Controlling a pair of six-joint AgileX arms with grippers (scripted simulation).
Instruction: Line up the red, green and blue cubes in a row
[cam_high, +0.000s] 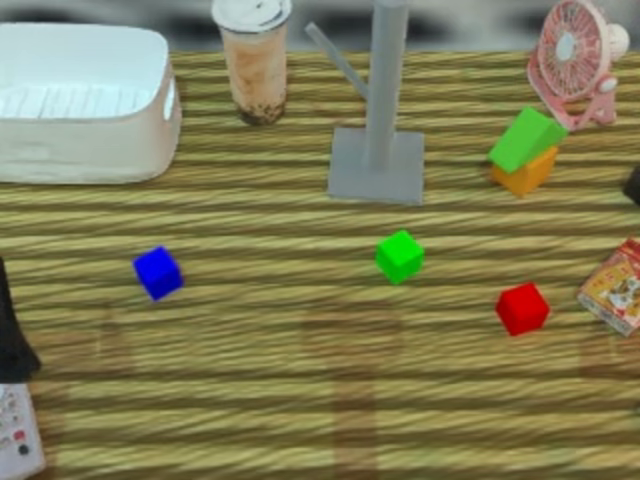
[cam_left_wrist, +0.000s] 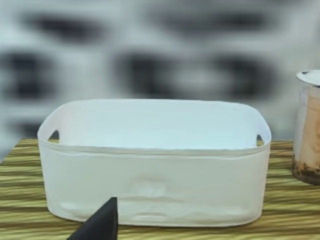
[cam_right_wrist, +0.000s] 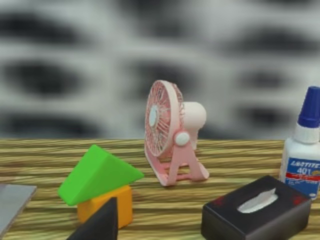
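Note:
Three small cubes lie apart on the striped table in the top view. The blue cube (cam_high: 158, 272) is at the left, the green cube (cam_high: 400, 256) near the middle, and the red cube (cam_high: 522, 308) right of it and nearer the front. A dark part of my left arm (cam_high: 12, 335) shows at the table's left edge, far from the cubes. My right arm is outside the top view. Neither wrist view shows a cube: the left one faces a white basket (cam_left_wrist: 155, 165), the right one a pink fan (cam_right_wrist: 170, 132).
White basket (cam_high: 85, 95) back left, drink cup (cam_high: 255, 60) beside it, grey stand (cam_high: 378, 150) back centre. A light-green block (cam_high: 527, 137) leans on an orange block (cam_high: 525, 172) by the fan (cam_high: 580, 55). Black tissue box (cam_right_wrist: 257, 210), glue bottle (cam_right_wrist: 304, 145), printed box (cam_high: 618, 285), remote (cam_high: 20, 440).

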